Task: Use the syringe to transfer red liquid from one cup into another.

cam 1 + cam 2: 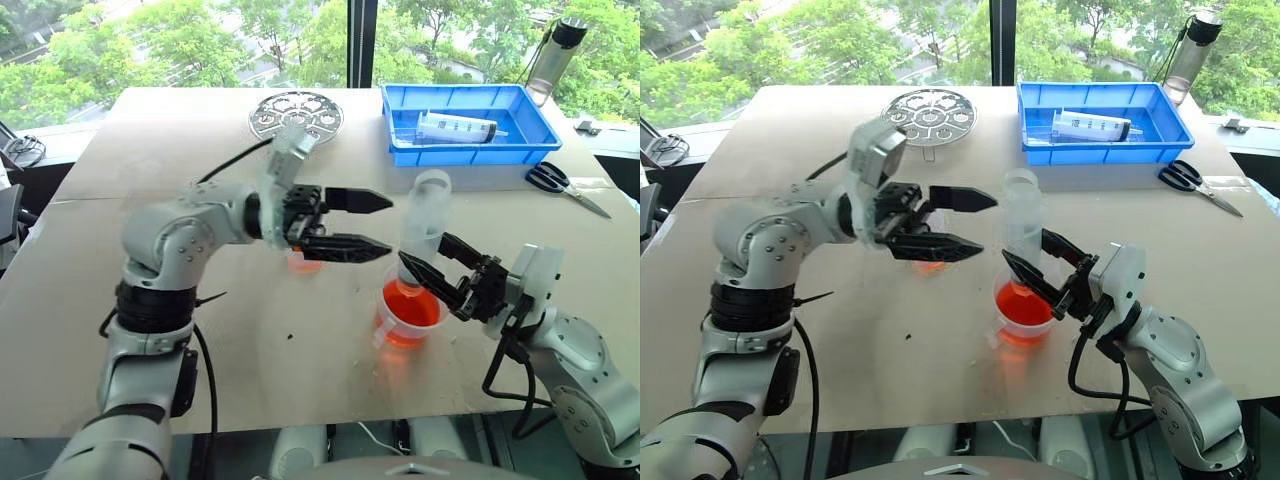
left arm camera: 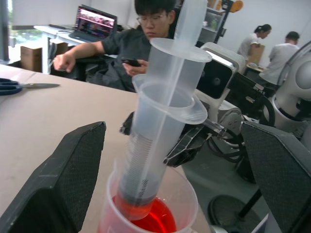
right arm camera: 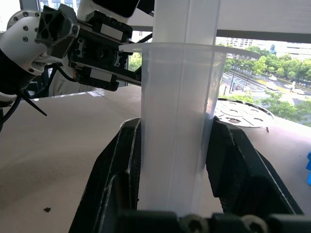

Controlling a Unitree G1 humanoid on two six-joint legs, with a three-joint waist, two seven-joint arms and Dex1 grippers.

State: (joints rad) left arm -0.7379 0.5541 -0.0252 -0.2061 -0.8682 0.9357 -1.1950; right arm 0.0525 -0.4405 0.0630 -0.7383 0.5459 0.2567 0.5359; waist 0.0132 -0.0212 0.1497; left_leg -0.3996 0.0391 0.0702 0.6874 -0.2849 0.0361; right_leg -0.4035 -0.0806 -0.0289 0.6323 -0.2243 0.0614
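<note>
The right gripper (image 1: 432,262) has its two black fingers clamped on the barrel of the syringe (image 1: 424,222), which stands nearly upright with its lower end dipped into the red liquid (image 1: 410,301) in the handled beaker (image 1: 405,318) directly below it. In the right wrist view the fingers (image 3: 116,165) press against both sides of the clear barrel, and the plunger rises out of its top. The left gripper (image 1: 375,222) reaches in level toward the syringe from the side away from the right arm, its fingers spread wide apart and empty (the syringe sits between them in the left wrist view, touching neither). Behind the left gripper's fingers, beside the beaker, the small cup (image 1: 303,262) shows a little orange-red at its bottom. Beyond the syringe, a blue tray (image 1: 525,120) holds another syringe (image 1: 455,128), with scissors (image 1: 555,182) near it.
</note>
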